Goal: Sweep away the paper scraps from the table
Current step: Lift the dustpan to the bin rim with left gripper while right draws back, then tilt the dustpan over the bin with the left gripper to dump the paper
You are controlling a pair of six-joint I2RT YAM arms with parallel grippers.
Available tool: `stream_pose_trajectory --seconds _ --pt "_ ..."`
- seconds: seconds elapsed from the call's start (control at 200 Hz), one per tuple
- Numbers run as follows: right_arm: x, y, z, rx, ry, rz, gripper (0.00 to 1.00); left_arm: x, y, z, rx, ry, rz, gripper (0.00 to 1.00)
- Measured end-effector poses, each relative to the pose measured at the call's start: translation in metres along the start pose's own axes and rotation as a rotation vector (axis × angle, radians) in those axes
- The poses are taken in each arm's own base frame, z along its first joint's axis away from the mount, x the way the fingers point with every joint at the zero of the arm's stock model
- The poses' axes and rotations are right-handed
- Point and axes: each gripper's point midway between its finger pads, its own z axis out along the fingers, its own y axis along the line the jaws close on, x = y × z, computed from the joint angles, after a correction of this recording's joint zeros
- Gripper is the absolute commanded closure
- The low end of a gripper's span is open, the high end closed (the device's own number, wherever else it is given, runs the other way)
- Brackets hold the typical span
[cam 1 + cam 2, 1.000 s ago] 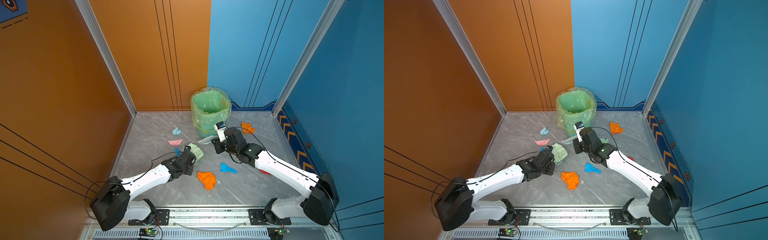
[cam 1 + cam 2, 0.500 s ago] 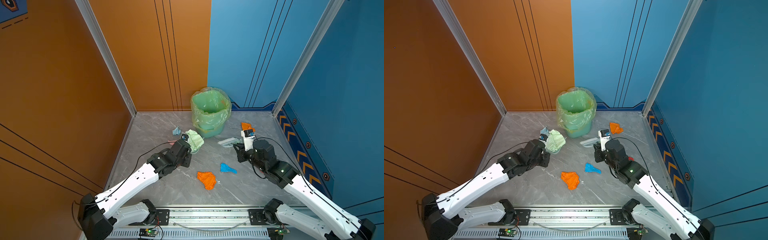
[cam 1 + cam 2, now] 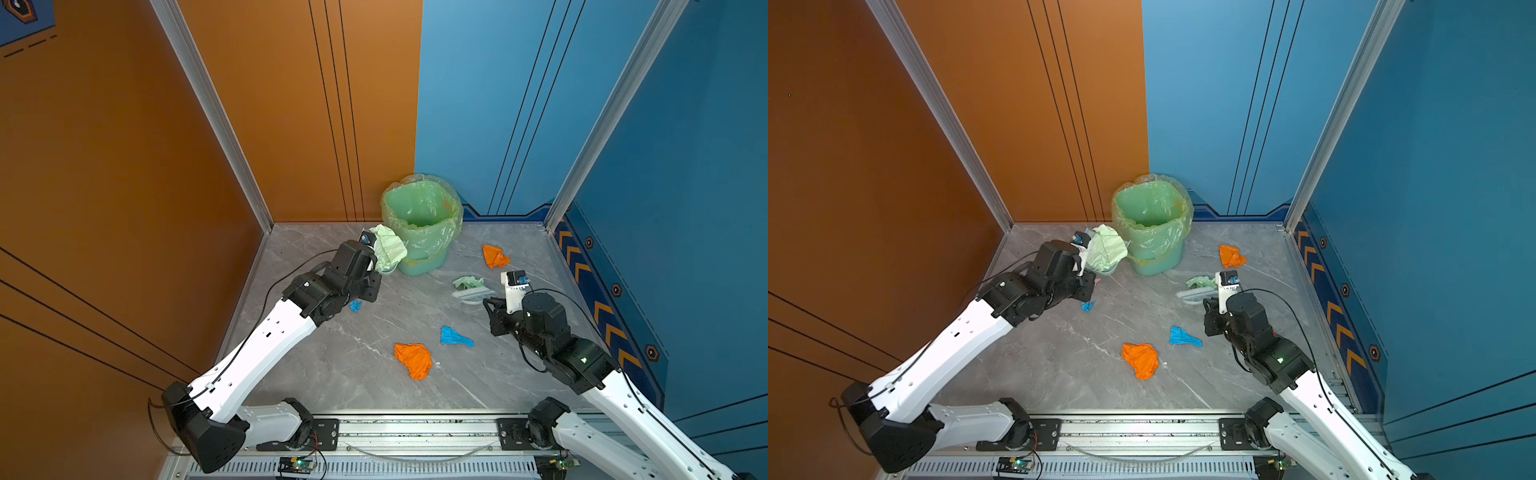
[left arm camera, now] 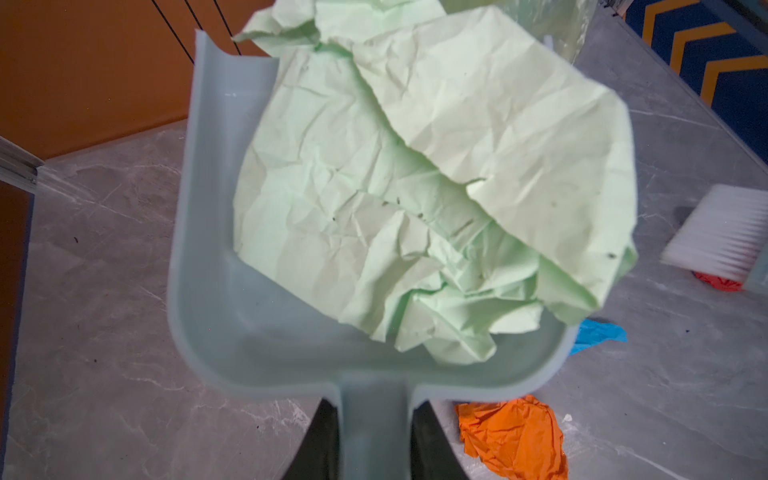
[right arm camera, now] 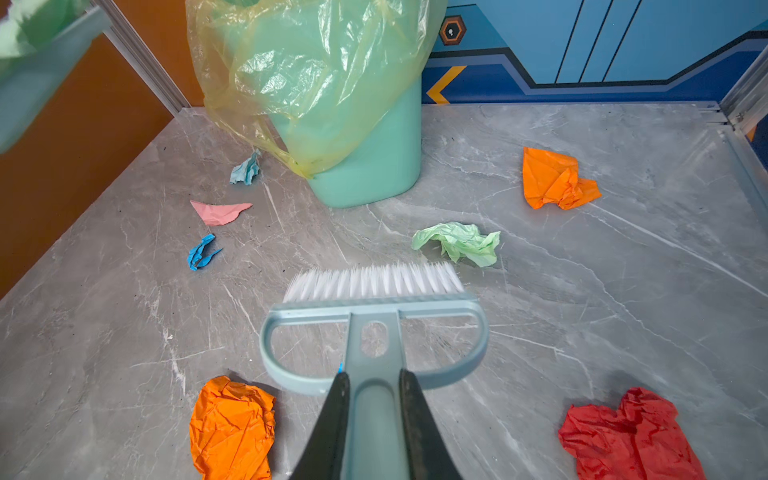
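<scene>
My grey marble-patterned table [image 3: 332, 374] carries a teal plastic bin [image 3: 422, 264] at twelve o'clock, a crumpled orange paper wad [image 3: 494, 256] at two, a pale green wad [image 3: 467, 282] near it, another orange wad [image 3: 413, 360] at six beside a bright blue wad [image 3: 455, 336], and a small blue scrap [image 3: 355, 306] at nine.

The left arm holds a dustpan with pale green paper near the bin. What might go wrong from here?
1. The large pale green crumpled paper overhangs the edge of the grey-blue plastic dustpan in the left gripper; it may slip onto the grey marble table.
2. The dustpan is close beside the loose translucent liner of the green bin; tipping could snag it.
</scene>
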Motion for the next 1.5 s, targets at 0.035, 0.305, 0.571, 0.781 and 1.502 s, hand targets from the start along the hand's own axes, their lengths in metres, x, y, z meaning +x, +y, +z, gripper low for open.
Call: stream_pose_trajectory --seconds 0.035,0.305,0.571,0.781,1.502 --pt "0.002 -0.001 0.0 0.002 0.004 0.001 1.0 -0.009 0.001 -0.001 0.001 -0.007 -0.002 0.9" --pt "0.016 -0.001 0.005 -0.007 0.036 -0.001 1.0 -0.056 0.017 0.003 0.003 -0.043 -0.022 0.9" --pt "0.025 -0.004 0.006 -0.008 0.048 0.0 1.0 -0.096 0.026 0.019 -0.017 -0.075 0.0 0.89" --pt "0.03 -0.004 0.004 -0.02 0.046 0.01 1.0 -0.125 0.022 0.037 -0.021 -0.097 0.032 0.9" --pt "0.035 -0.006 0.005 -0.026 0.043 0.068 1.0 -0.162 0.019 0.077 -0.062 -0.123 0.146 0.89"
